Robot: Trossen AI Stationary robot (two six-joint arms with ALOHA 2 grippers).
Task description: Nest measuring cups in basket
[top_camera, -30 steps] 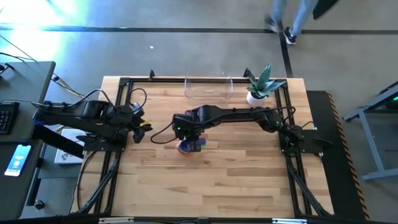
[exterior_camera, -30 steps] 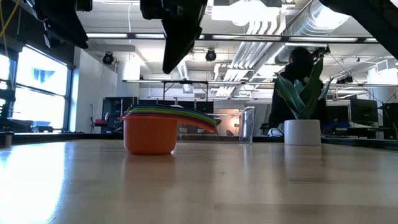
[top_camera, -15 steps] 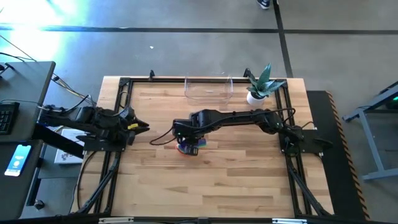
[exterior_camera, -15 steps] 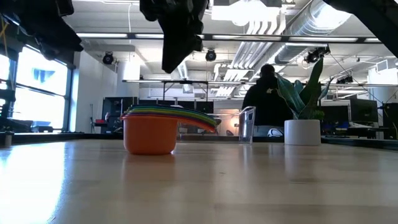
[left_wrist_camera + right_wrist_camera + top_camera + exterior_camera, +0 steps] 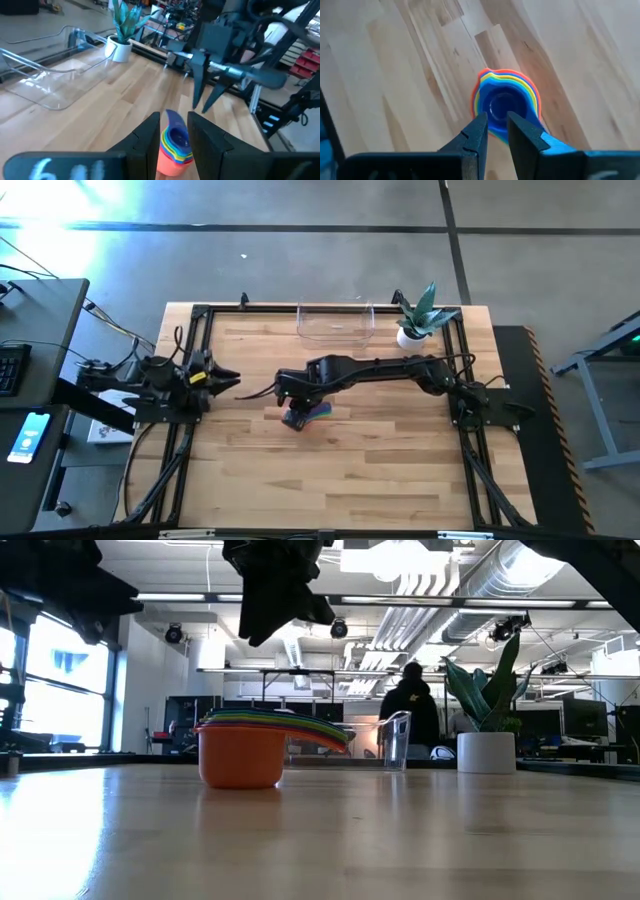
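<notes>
The measuring cups [image 5: 320, 411] stand nested in one stack on the middle of the table, with the orange cup [image 5: 240, 758] outermost and a blue one [image 5: 504, 104] innermost. Their handles fan out to one side. My right gripper [image 5: 497, 120] hangs above the stack, pointing down, narrowly open and clear of it [image 5: 255, 640]. My left gripper [image 5: 173, 117] is open near the table's left edge [image 5: 230, 378], pointing toward the stack. The clear basket [image 5: 335, 322] sits at the far edge.
A white pot with a green plant [image 5: 415, 320] stands to the right of the basket [image 5: 397, 740]. Bare wood lies between the stack and the basket. A person [image 5: 408, 710] shows in the room beyond the table.
My left gripper has turned, staying near the table's left edge. My right gripper has stayed over the stack and has turned clearly, its tips shifting slightly. The stack has kept still. The person in the room behind has walked across.
</notes>
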